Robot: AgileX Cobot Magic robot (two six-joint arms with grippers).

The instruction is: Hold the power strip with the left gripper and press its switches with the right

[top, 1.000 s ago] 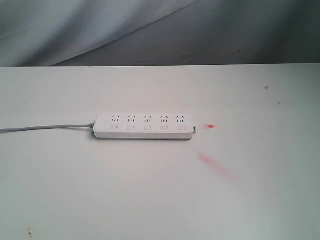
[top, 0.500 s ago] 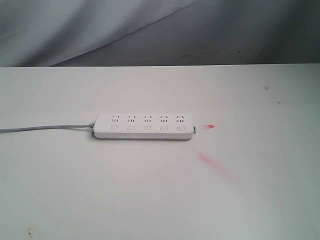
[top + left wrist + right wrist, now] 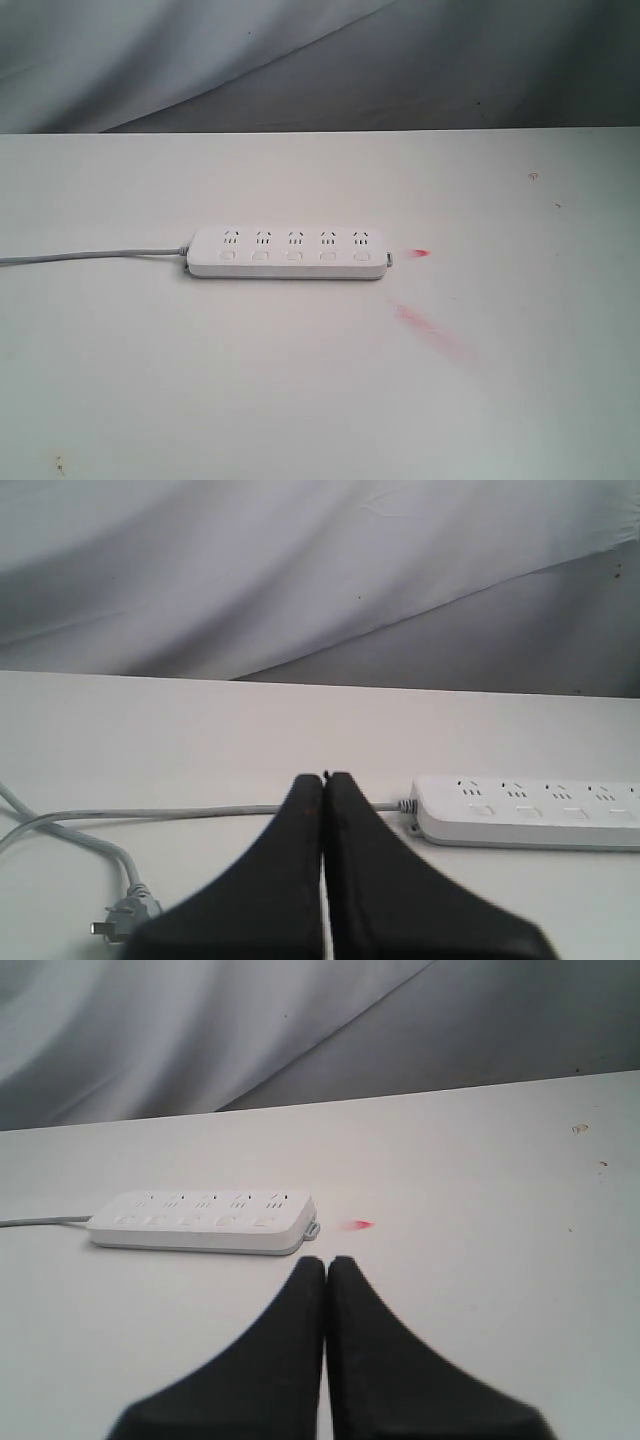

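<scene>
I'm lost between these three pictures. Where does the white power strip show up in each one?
Exterior view: the power strip lies just left of centre.
Left wrist view: the power strip lies beyond the left gripper, its far end cut off by the frame.
Right wrist view: the power strip shows whole, beyond the right gripper, near a red mark.
Shared landmark: the grey cord leaving one end.
</scene>
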